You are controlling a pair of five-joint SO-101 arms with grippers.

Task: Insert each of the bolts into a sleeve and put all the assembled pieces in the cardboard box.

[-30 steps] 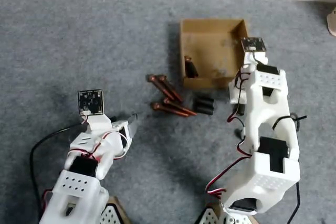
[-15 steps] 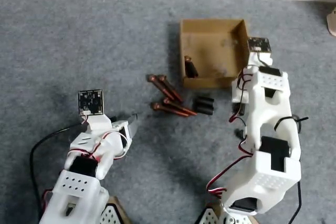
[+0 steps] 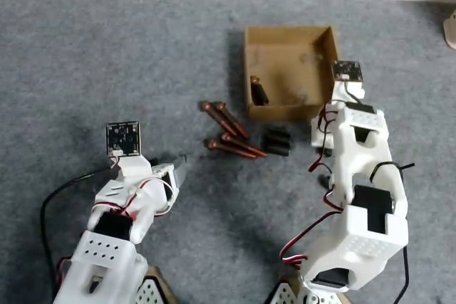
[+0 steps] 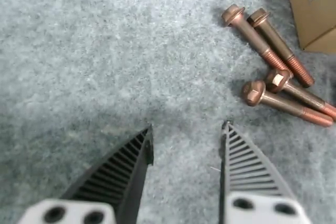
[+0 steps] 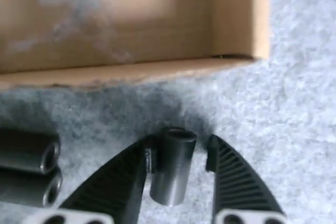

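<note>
Several copper bolts (image 3: 229,133) (image 4: 273,72) lie on the grey carpet in front of the cardboard box (image 3: 320,44) (image 5: 236,14). One assembled piece (image 3: 258,91) lies inside the box by its left wall. Two black sleeves (image 3: 276,141) (image 5: 26,169) rest right of the bolts. My right gripper (image 5: 178,153) is closing on a third black sleeve (image 5: 170,169), just outside the box's near right corner. My left gripper (image 4: 187,128) (image 3: 178,162) stands open over bare carpet, short of the bolts, with nothing between its fingers.
The right arm (image 3: 360,147) stands along the box's right side and covers its own gripper from above. Open carpet lies left of the bolts and beyond the box. A pale object (image 3: 450,30) sits at the far right edge.
The right arm's wrist has come down a little. The left arm has not moved.
</note>
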